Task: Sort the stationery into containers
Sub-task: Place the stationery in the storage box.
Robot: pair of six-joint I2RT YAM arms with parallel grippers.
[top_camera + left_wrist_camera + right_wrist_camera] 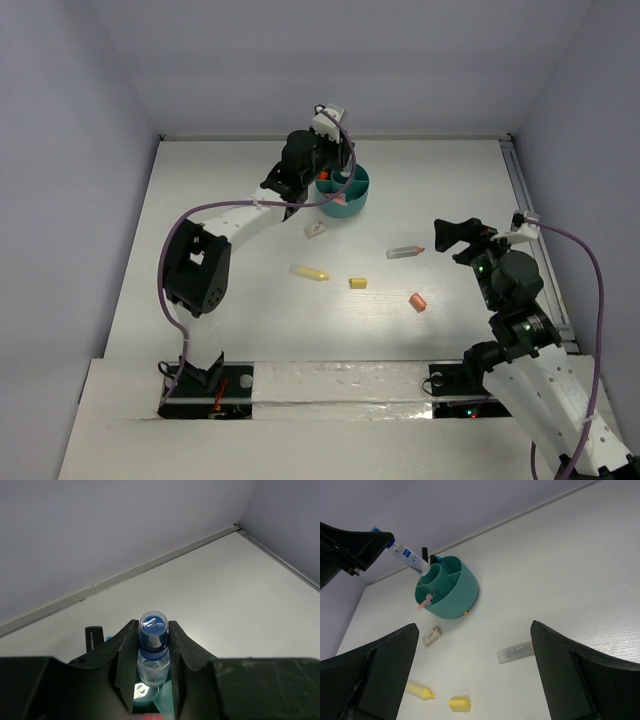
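L gripper [152,630] tight; R gripper [474,630] wide

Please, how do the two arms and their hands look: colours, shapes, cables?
Both the left arm and right arm have white links with bulky black joints. A lilac cable loops along each. The left hand and right hand are black, with two broad wedge-shaped fingers.

You see the round teal organizer [457,600] at the far middle of the table, with pink-tipped pens [425,601] standing in an outer cell. A clear blue-capped pen [409,558] slants down to its rim, clamped in the left gripper [152,626]. Nearer you, spread apart, lie a white eraser [315,229], yellow marker [310,272], yellow bit [358,283], grey marker [405,251] and orange bit [418,302].
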